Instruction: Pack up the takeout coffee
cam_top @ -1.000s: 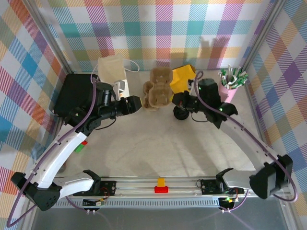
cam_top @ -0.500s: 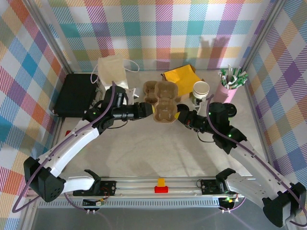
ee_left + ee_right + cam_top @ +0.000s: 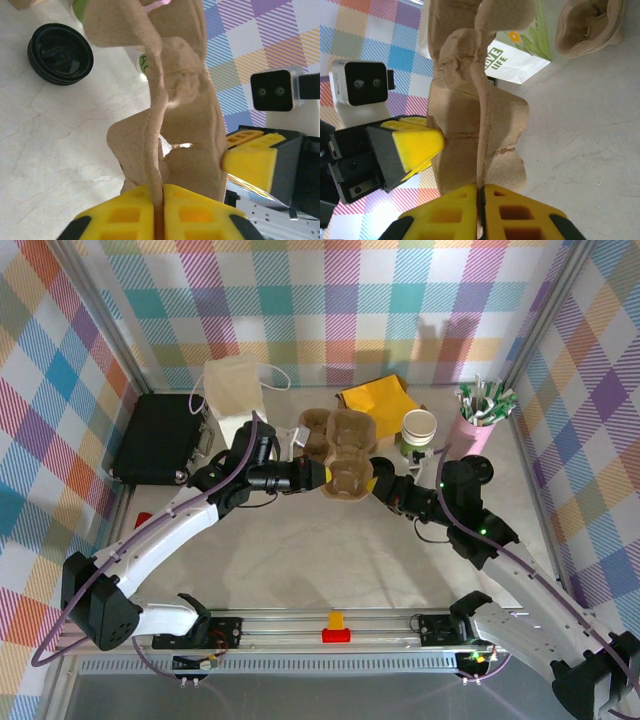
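Jointly, left gripper (image 3: 157, 194), right gripper (image 3: 480, 194), pinching carrier (image 3: 186, 114)

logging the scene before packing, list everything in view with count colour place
held cup carrier: 1, brown pulp, held up mid-table, gripped from both sides
paper bag: 1, white with green print, back left
spare cup carrier: 1, brown pulp, on the table by the paper bag
loose cup lid: 1, black, on the table
lidless cup: 1, cream, back right
pink cup: 1, pink, back right corner, holding green-white sticks
black case: 1, black, left side
yellow paper: 1, yellow, back centre
left end effector: 1, yellow fingers, shut on the held carrier's rim
right end effector: 1, yellow fingers, shut on its opposite rim
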Motion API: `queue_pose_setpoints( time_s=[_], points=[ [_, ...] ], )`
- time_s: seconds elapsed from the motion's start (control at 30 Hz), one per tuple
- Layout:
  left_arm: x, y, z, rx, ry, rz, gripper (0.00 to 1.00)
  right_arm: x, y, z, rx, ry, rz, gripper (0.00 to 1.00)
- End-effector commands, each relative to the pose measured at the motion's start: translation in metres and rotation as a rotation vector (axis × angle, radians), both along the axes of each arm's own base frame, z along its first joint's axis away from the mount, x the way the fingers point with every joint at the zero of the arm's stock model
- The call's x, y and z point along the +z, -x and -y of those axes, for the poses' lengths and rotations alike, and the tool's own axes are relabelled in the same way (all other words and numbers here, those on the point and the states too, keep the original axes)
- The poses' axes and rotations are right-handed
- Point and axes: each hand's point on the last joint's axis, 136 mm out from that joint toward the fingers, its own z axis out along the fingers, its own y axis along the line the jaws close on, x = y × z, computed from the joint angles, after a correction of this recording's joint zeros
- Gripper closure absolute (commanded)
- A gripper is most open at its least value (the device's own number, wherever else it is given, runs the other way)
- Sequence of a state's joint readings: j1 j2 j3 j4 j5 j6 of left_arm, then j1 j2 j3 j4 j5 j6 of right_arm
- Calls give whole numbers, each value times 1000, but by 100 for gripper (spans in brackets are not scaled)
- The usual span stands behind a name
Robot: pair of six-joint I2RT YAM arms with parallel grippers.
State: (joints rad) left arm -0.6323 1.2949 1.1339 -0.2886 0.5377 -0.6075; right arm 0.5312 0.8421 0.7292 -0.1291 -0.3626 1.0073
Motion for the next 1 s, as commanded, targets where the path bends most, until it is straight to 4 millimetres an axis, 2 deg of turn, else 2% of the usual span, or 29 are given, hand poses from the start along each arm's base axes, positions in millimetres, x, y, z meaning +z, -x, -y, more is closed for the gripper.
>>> queue_pose_setpoints(
  time_s=[0.0,0.07,0.1,0.23,0.3,0.4,0.63,0.83,0.97],
  points=[
    [15,4,-5,0,-15,50,93,8,8,5,24,68,71,70],
    [18,6,-11,5,-44,71,94,15,12,12,29,138,125,55],
    [19,7,-15,6,-65,81,95,23,13,16,34,176,169,53],
    [20,15,-27,-11,-150,107,96,48,17,29,54,324,312,49],
    [20,21,-32,-35,-191,115,97,62,19,28,104,384,380,48],
    [18,30,-40,-76,-249,120,97,70,16,19,192,477,441,49],
    [8,48,-58,-146,-363,129,98,57,7,-25,443,775,621,46],
    [3,57,-59,-177,-364,102,98,41,3,-69,588,868,797,37],
    [5,59,-59,-179,-350,107,98,22,-3,-82,641,923,833,33]
  ],
)
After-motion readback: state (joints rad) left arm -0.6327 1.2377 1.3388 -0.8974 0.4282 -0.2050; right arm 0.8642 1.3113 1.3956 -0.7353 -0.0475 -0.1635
